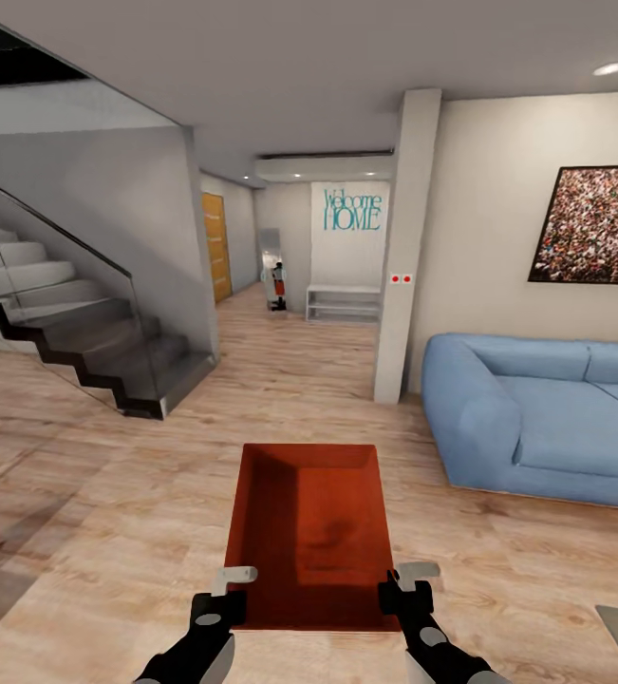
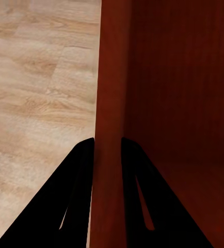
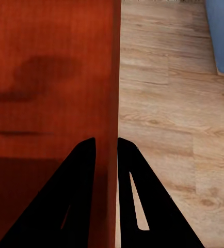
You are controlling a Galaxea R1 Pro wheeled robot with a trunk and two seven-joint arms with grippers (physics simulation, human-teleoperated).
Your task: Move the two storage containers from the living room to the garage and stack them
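Here, head view: the red container [image 1: 307,532] is held up over the wood floor [image 1: 109,532], between the left gripper [image 1: 235,576] and the right gripper [image 1: 405,573]. A blue sofa [image 1: 536,418] and stairs [image 1: 71,332] stand near.
Left wrist view: the left gripper [image 2: 108,155] pinches the container's thin wall [image 2: 109,93].
Right wrist view: the right gripper [image 3: 107,152] pinches the other wall [image 3: 112,77].

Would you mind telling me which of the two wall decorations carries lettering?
The white panel at the far end of the hallway, reading "Welcome HOME" in teal; the black-framed picture above the blue sofa is a speckled image with no words.
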